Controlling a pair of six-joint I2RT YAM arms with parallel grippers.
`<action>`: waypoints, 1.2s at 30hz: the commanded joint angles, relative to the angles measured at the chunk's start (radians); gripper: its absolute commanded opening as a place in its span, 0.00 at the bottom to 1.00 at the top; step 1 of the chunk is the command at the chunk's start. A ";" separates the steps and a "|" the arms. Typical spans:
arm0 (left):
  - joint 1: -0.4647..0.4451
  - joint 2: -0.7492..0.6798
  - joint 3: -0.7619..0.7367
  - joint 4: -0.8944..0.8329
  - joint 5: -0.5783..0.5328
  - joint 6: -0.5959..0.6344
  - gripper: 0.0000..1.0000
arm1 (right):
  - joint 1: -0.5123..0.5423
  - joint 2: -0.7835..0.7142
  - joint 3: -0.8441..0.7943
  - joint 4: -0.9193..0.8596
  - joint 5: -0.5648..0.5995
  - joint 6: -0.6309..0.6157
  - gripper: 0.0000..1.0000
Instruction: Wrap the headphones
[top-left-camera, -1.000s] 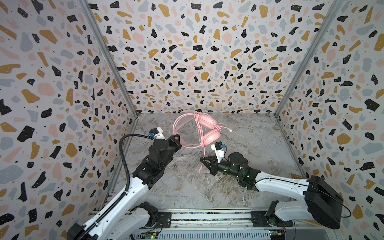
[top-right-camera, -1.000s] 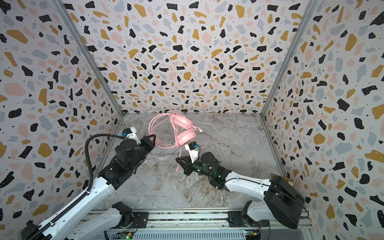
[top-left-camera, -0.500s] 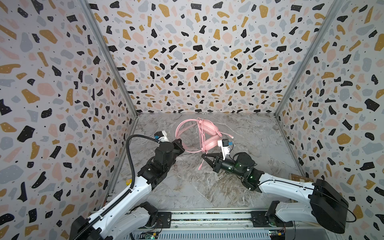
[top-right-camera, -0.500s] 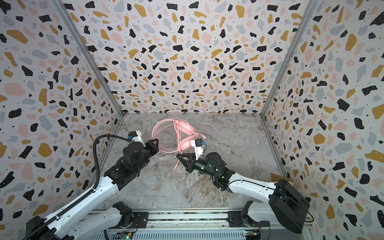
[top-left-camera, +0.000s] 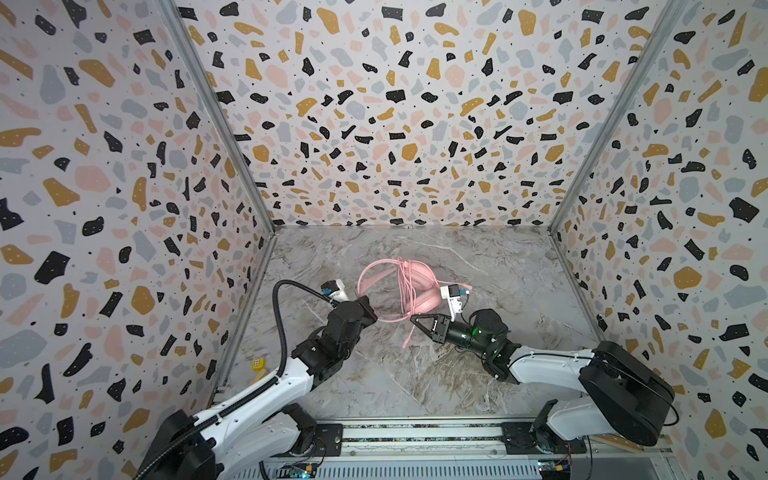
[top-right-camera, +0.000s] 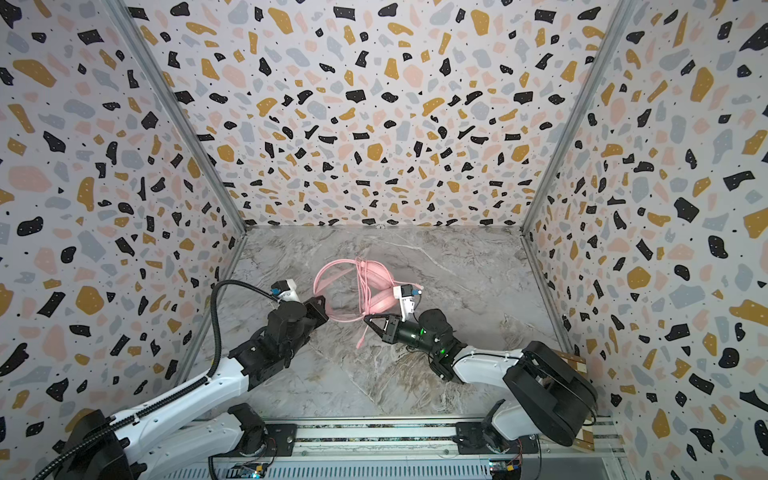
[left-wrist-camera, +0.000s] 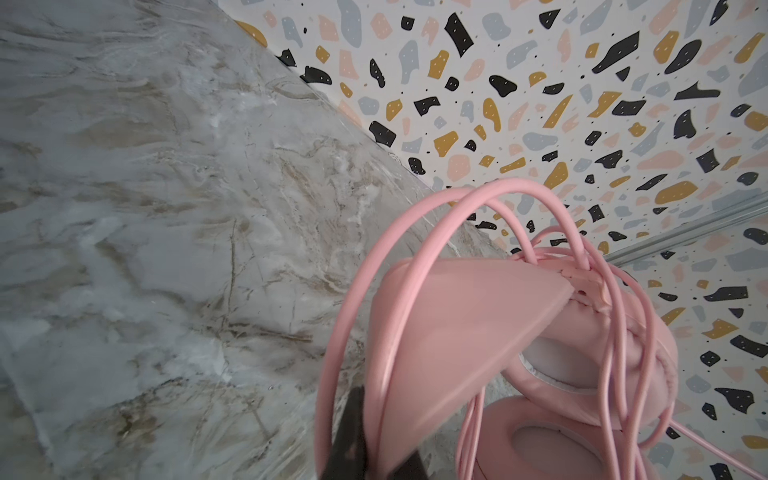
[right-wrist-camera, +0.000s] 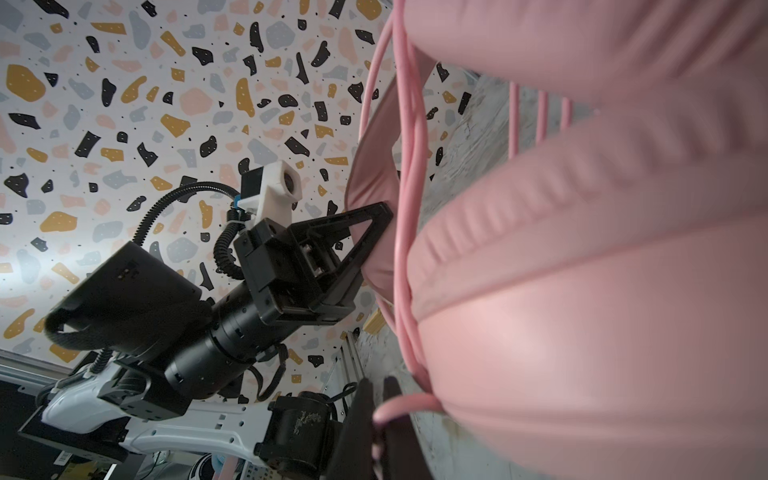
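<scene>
My left gripper (top-left-camera: 367, 308) is clamped on the headband (top-left-camera: 365, 277) of the headphones (top-left-camera: 424, 297), near the table's (top-left-camera: 498, 282) middle. My right gripper (top-left-camera: 414, 320) pinches their cable (top-left-camera: 407, 337). The 2 arms reach forward, low, tips converging.

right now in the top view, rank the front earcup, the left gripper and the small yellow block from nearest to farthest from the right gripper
From the right gripper:
1. front earcup, just behind it.
2. left gripper, across on the left.
3. yellow block, far off to the left.
</scene>
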 joint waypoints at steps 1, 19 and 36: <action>-0.013 -0.049 -0.040 0.099 0.005 0.012 0.00 | -0.031 -0.005 -0.004 0.124 0.029 0.042 0.06; -0.083 0.060 -0.098 0.205 0.046 0.031 0.00 | -0.016 0.130 0.005 0.234 0.017 0.114 0.22; -0.091 0.001 -0.128 0.158 0.030 0.038 0.00 | -0.037 0.158 0.036 0.177 0.033 0.062 0.48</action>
